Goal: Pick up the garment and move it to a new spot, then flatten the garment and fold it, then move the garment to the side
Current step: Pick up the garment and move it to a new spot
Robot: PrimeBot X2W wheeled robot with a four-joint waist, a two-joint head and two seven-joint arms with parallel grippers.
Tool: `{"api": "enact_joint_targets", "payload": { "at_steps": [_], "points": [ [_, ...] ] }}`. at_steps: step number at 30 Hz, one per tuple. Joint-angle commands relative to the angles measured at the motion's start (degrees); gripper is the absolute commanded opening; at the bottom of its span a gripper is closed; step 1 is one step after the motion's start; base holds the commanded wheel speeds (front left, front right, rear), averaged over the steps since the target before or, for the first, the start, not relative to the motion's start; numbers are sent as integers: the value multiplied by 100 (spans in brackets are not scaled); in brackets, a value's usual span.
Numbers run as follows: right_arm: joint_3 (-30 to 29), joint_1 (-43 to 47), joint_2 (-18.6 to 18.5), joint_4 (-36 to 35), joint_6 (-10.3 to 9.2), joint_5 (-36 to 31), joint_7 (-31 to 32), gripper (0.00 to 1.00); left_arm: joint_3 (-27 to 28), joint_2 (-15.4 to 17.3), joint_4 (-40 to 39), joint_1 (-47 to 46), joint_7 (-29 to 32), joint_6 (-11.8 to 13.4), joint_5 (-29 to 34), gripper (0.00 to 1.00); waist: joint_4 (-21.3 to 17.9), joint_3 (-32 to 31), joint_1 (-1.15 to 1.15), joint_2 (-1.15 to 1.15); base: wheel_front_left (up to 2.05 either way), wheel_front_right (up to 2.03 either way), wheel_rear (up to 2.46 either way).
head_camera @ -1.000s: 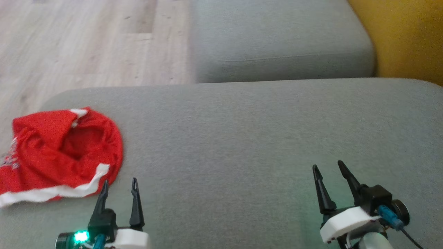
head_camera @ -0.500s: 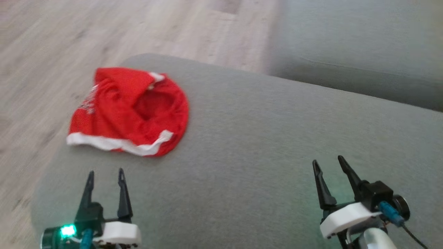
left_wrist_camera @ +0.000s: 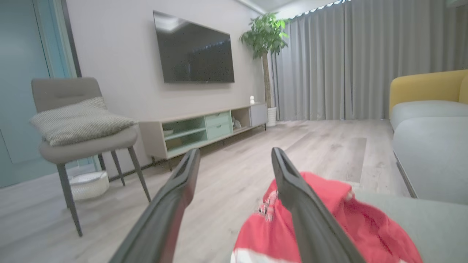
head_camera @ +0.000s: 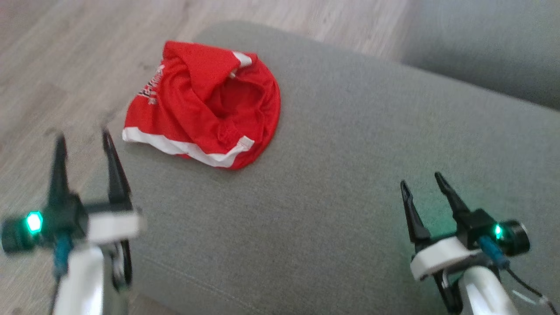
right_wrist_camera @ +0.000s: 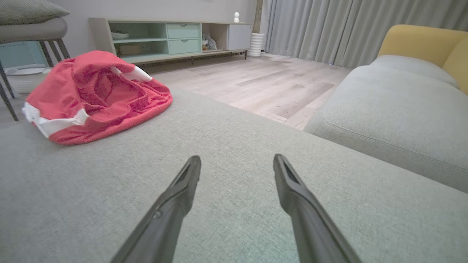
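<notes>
While both pairs of long dark fingers stand spread wide with nothing between them, neither touches any cloth. The left gripper (head_camera: 82, 135) hangs at the near left corner of the broad grey fabric sofa cushion (head_camera: 350, 153), its fingers pointing up the head view over the cushion's edge and the pale wooden plank floor (head_camera: 65, 65); it is blurred there. Just beyond it and to its right lies the crumpled red garment with white trim (head_camera: 205, 100), near the gripper but apart from it.

In the left wrist view, the left gripper (left_wrist_camera: 234, 151) looks across the floor (left_wrist_camera: 226, 175), and the garment (left_wrist_camera: 347, 219) lies bunched behind its right finger on the cushion (left_wrist_camera: 431, 226). The right gripper (head_camera: 420, 178) hovers over the near right part of the same cushion, well apart from the garment. In the right wrist view, the right gripper (right_wrist_camera: 237, 157) has bare grey fabric (right_wrist_camera: 109, 182) under it, and the garment (right_wrist_camera: 95, 95) sits at the far left end in a heap, a white band along its near hem.

Beyond the cushion lies a second grey sofa cushion (right_wrist_camera: 395, 106) with a mustard-yellow backrest (right_wrist_camera: 413, 40) behind it. Farther off stand a grey chair (left_wrist_camera: 87, 146) carrying a patterned pillow (left_wrist_camera: 76, 122), a low cabinet with green drawers (left_wrist_camera: 204, 128), a dark wall-mounted television (left_wrist_camera: 195, 51), a tall potted plant (left_wrist_camera: 265, 34) and grey curtains (left_wrist_camera: 347, 62).
</notes>
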Motion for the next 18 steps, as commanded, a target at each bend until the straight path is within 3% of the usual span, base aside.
{"api": "enact_joint_targets", "payload": {
  "at_steps": [1,5,11,14,18],
  "points": [
    [61,-342,-48,-223,-4,-174,-62,100,169,190,-187,-664,-55,-84,33,100,-130,424,-1,0,0,0,0],
    [4,-603,-224,-384,-4,-455,-62,100,34,391,528,-1734,-55,-430,1,100,-384,978,-1,0,0,0,0],
    [40,-949,-585,-669,-4,-538,-62,100,-130,528,2616,-3570,481,-952,-232,100,-788,1671,-1,0,0,0,0],
    [35,-1072,-691,-775,-4,-533,-62,100,-135,543,3605,-4201,1025,-1094,-403,100,-957,1936,-1,0,0,0,0],
    [71,-1186,-735,-820,-4,-521,-62,100,-143,709,4667,-4619,1488,-1091,-434,100,-1181,2146,-1,0,0,0,0]
  ]
}}
